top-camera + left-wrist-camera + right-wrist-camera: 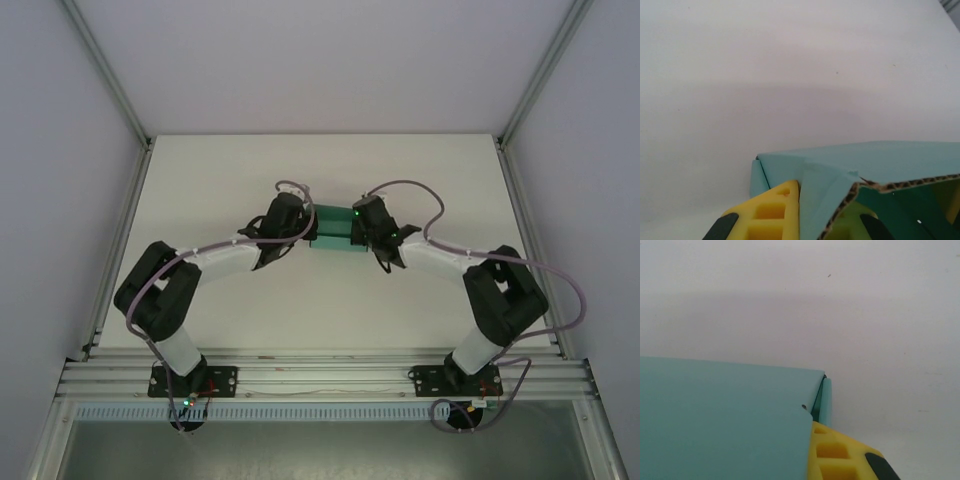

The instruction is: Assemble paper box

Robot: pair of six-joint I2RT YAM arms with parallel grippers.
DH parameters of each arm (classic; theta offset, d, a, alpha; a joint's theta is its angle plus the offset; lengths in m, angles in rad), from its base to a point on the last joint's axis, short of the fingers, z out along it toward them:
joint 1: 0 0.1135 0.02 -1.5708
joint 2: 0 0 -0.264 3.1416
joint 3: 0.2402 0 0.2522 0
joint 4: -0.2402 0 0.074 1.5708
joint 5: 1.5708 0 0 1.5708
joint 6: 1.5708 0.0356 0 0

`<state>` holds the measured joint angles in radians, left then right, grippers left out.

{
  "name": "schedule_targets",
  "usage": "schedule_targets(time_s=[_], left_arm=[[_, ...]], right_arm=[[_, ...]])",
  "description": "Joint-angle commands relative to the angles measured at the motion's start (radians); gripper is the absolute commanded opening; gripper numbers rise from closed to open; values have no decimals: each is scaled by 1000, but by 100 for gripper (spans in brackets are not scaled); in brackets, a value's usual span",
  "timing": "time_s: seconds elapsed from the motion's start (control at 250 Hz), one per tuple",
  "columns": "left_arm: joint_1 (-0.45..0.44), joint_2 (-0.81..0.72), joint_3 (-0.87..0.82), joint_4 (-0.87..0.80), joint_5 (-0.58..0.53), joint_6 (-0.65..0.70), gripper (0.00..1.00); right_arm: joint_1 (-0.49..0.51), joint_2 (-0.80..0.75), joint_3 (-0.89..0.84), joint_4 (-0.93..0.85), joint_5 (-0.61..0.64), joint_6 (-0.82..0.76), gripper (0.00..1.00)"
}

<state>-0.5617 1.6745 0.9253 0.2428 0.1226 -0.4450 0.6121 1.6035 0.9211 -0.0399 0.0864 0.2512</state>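
Note:
The teal-green paper box (332, 228) is held in the middle of the table between both arms, partly folded into a flat rectangular shape. My left gripper (303, 224) meets its left end. In the left wrist view the gripper (815, 215) is shut on a folded side wall of the box (880, 160), with one yellow finger (772, 212) outside and the other behind the card. My right gripper (360, 228) is at the box's right end. In the right wrist view the box's top panel (725, 415) hides one finger of that gripper (809, 445). The other yellow finger (840, 455) presses against the card's edge.
The white table (200, 180) stretches round the box on all sides. Aluminium frame posts (110, 80) and grey walls close in the left, right and back. A metal rail (320, 375) runs along the near edge by the arm bases.

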Motion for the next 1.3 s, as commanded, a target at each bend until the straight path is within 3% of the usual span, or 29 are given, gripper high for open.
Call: schedule_targets(time_s=[0.0, 0.292, 0.408, 0.492, 0.604, 0.795, 1.007, 1.295], left_arm=[[-28, -36, -69, 4, 94, 6, 0], [-29, -128, -45, -154, 85, -12, 47], [-29, -193, -45, -233, 88, -10, 72], [-29, -252, -56, -299, 76, 5, 99], [-29, -350, -62, -416, 5, -8, 100], [-7, -487, -36, -527, -198, -149, 100], [96, -427, 77, -524, -43, -229, 100], [135, -144, 209, -528, 128, -173, 100]], right_arm=[[30, -41, -82, 83, 5, -86, 2], [112, -52, -203, 152, 125, -199, 2], [115, -47, -213, 146, 141, -214, 2], [118, -52, -228, 163, 130, -228, 2], [121, -68, -247, 191, 118, -246, 3], [125, -84, -284, 244, 95, -304, 4], [134, -73, -300, 274, 88, -333, 5], [141, -44, -304, 304, 76, -364, 8]])
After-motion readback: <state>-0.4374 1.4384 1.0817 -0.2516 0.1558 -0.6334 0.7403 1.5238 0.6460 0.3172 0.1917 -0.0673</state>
